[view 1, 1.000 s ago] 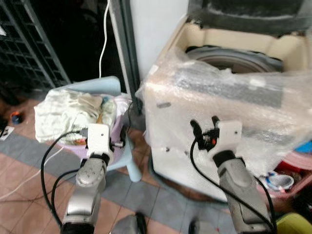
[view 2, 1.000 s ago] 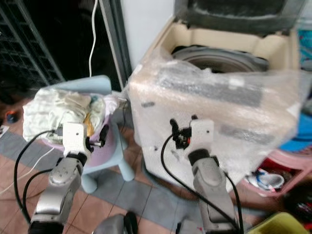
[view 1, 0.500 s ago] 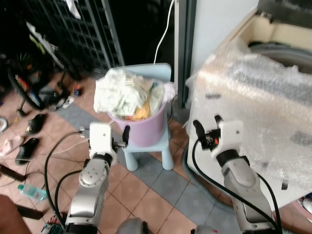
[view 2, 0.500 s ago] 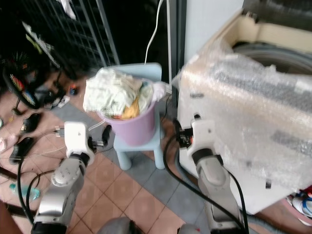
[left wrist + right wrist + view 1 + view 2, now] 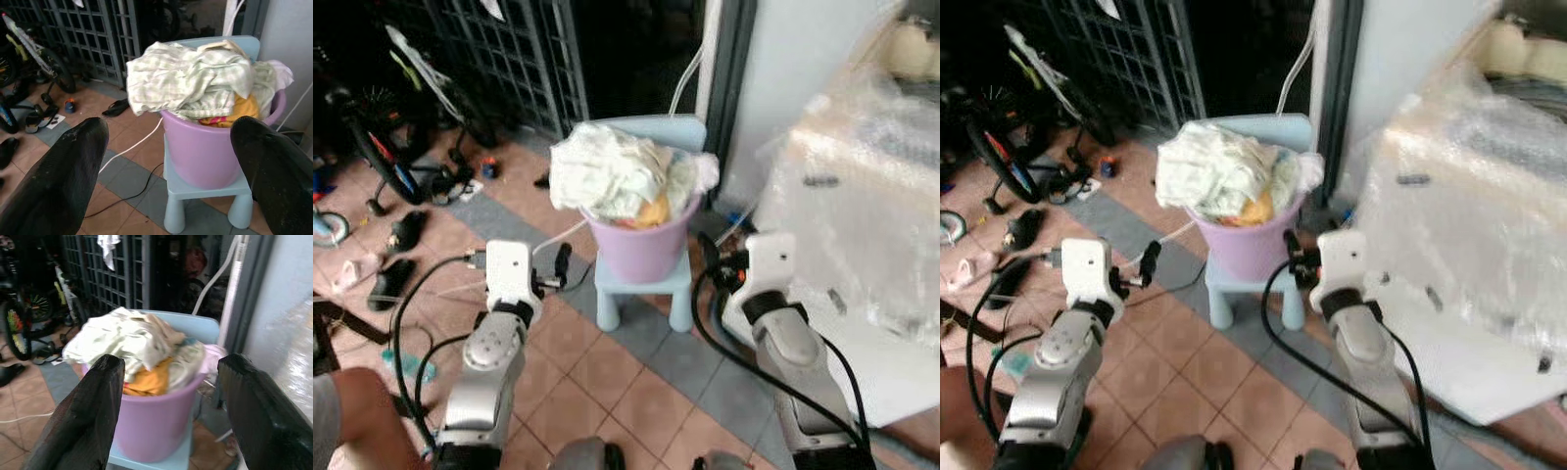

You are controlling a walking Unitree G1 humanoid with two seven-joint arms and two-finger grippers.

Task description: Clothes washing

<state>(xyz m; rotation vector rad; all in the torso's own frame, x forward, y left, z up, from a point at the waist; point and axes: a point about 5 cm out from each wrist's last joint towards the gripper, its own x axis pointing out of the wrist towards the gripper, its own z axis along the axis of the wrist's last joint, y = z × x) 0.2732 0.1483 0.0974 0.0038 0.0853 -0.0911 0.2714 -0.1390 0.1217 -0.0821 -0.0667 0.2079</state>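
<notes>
A lilac bucket (image 5: 644,247) heaped with pale checked clothes (image 5: 607,172) and an orange piece stands on a small light-blue chair (image 5: 641,284). To its right is the washing machine (image 5: 871,186), wrapped in clear plastic. My left gripper (image 5: 560,266) hangs open, low and just left of the chair. On the other side my right gripper (image 5: 713,262) is open as well, between the bucket and the machine. Both wrist views look along spread fingers (image 5: 58,181) at the bucket (image 5: 156,423) a short way ahead, with nothing between them.
A dark metal grille (image 5: 509,59) closes the back. Bicycles (image 5: 382,127), shoes (image 5: 396,255) and small items litter the tiled floor at the left. A white cable (image 5: 690,73) hangs behind the chair. A person's leg (image 5: 357,421) shows at the bottom left.
The camera has turned left: the washing machine slid to the right edge and the bucket came to the centre and closer. Both grippers stay open and empty.
</notes>
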